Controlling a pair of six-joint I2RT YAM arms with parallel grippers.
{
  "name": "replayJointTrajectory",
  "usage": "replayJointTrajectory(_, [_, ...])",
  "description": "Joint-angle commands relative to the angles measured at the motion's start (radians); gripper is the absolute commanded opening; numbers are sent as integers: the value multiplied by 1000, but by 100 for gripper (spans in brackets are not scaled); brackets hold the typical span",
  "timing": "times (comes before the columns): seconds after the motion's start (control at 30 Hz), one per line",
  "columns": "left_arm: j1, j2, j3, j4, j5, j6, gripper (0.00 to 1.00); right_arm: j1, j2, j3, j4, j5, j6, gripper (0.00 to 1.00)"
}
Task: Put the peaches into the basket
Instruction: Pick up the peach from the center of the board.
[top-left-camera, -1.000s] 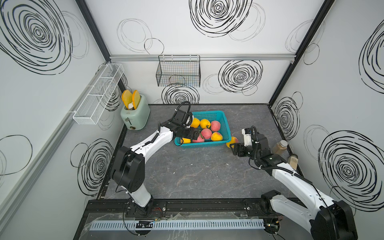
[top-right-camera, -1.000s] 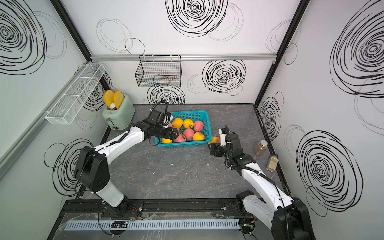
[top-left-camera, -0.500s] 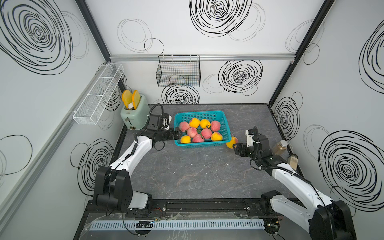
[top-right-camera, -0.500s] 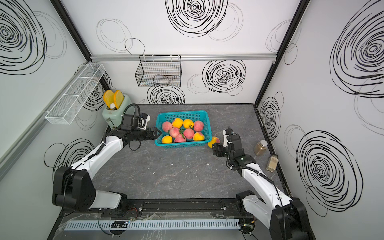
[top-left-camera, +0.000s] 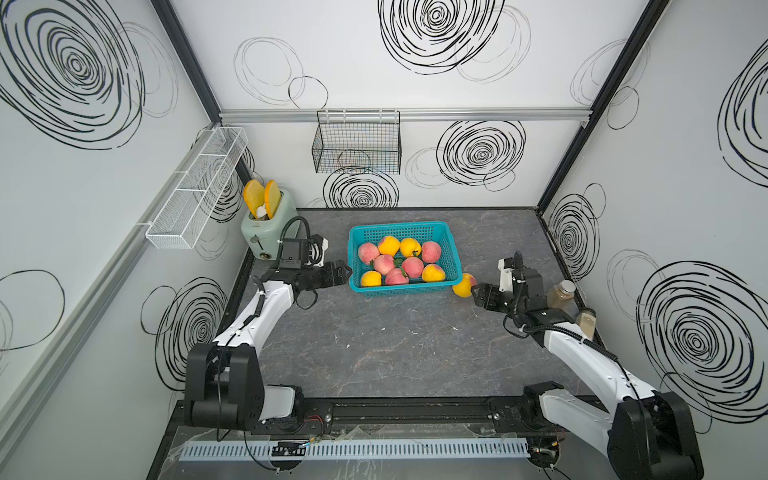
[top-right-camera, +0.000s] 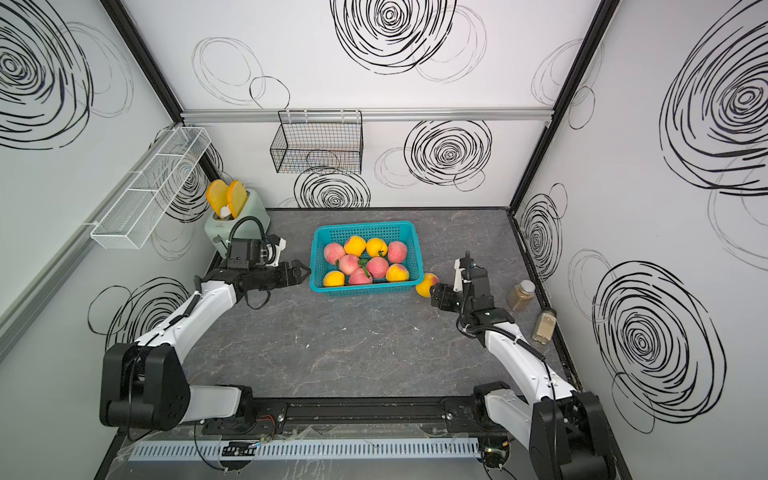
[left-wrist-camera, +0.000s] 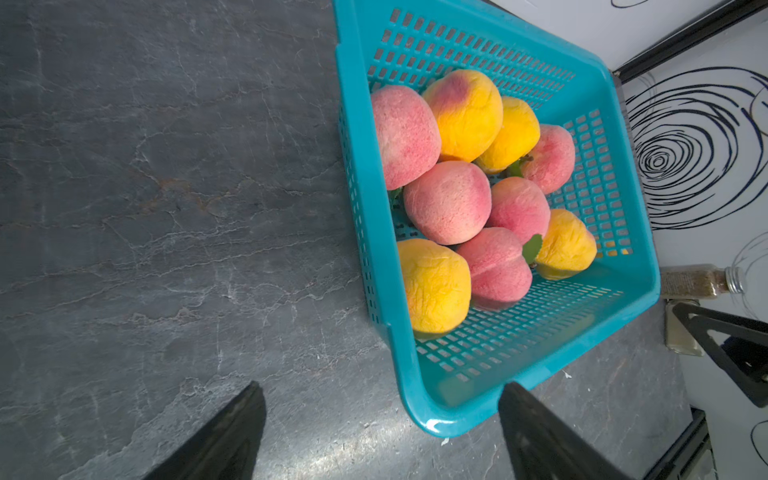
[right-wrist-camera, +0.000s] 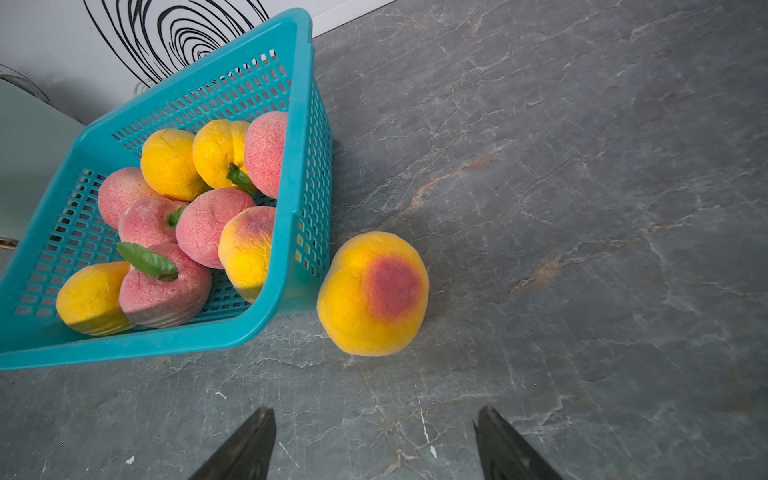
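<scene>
The teal basket (top-left-camera: 399, 226) (top-right-camera: 363, 226) stands at the back middle of the table and holds several peaches (top-left-camera: 384, 264) (left-wrist-camera: 446, 201) (right-wrist-camera: 203, 224), pink-red and yellow-orange. One yellow-orange peach with a red blush (top-left-camera: 464, 285) (top-right-camera: 427, 284) (right-wrist-camera: 372, 294) lies on the table against the basket's right front corner. My right gripper (top-left-camera: 478, 291) (right-wrist-camera: 375, 409) is open just short of this peach, nothing between its fingers. My left gripper (top-left-camera: 343, 272) (left-wrist-camera: 381, 386) is open and empty, low at the basket's left front corner (left-wrist-camera: 415, 403).
A pale green toaster (top-left-camera: 268, 232) with orange toast slices stands at the back left. Two jars (top-left-camera: 561, 293) (top-left-camera: 584, 324) stand by the right wall behind my right arm. A black wire basket (top-left-camera: 357, 145) and a white mesh rack (top-left-camera: 195, 191) hang on the walls.
My left arm has drawn back from over the basket to its left side, gripper empty. The right gripper has stayed by the loose peach.
</scene>
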Motion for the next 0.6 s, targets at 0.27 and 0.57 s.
replayJointTrajectory(0.27, [1, 14, -45, 104, 69, -29, 91, -64, 108, 19, 65, -98, -5, 79])
replayJointTrajectory(0.57, [-4, 19, -44, 111, 75, -35, 91, -125, 224, 65, 128, -228, 11, 79])
